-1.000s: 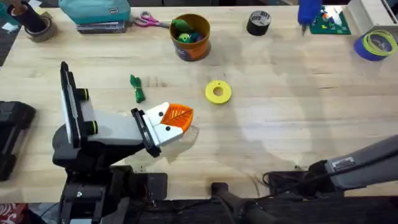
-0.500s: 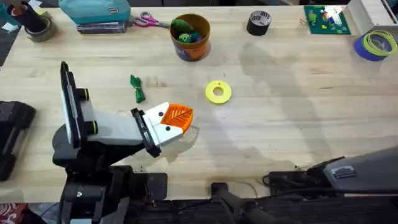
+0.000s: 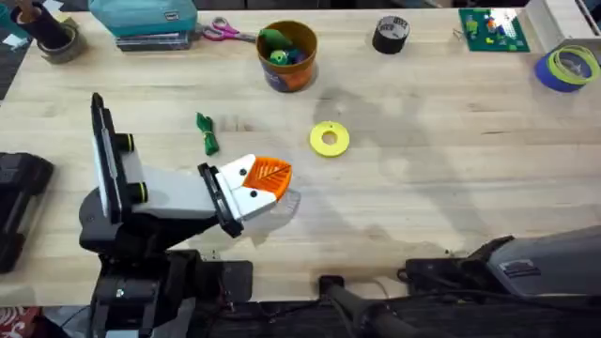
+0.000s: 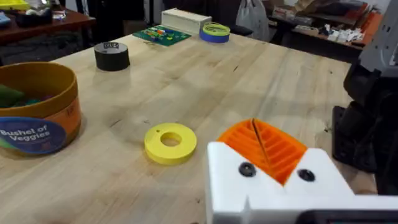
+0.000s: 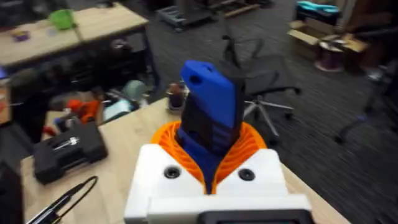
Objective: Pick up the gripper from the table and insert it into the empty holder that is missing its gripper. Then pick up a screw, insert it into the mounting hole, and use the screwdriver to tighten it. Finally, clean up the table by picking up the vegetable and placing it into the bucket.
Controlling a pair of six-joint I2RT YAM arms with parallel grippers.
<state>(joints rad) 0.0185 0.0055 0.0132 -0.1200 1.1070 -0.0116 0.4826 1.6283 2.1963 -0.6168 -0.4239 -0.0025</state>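
My left gripper (image 3: 272, 178) rests low over the table's front left, shut, its two orange ribbed tips pressed together (image 4: 256, 140). Both of its white finger blocks carry a dark screw head (image 4: 247, 168). The slim green vegetable (image 3: 207, 134) lies on the wood just behind it. The orange-brown bucket (image 3: 287, 54) stands at the back centre with toy vegetables inside (image 4: 37, 106). My right gripper (image 5: 210, 144) is shut on the blue screwdriver (image 5: 208, 109), held upright off the table's edge; the right arm (image 3: 545, 268) lies along the lower right. The loose gripper and the empty holder are out of view.
A yellow disc (image 3: 329, 139) lies mid-table, right of the vegetable. Along the back sit scissors (image 3: 221, 31), a teal case (image 3: 143, 17), a black tape roll (image 3: 391, 34), a green circuit board (image 3: 493, 28) and a blue tape roll (image 3: 568, 68).
The blue screwdriver seen at the overhead view's top right a second ago has left that view. The right arm has risen. The left arm has stayed still.
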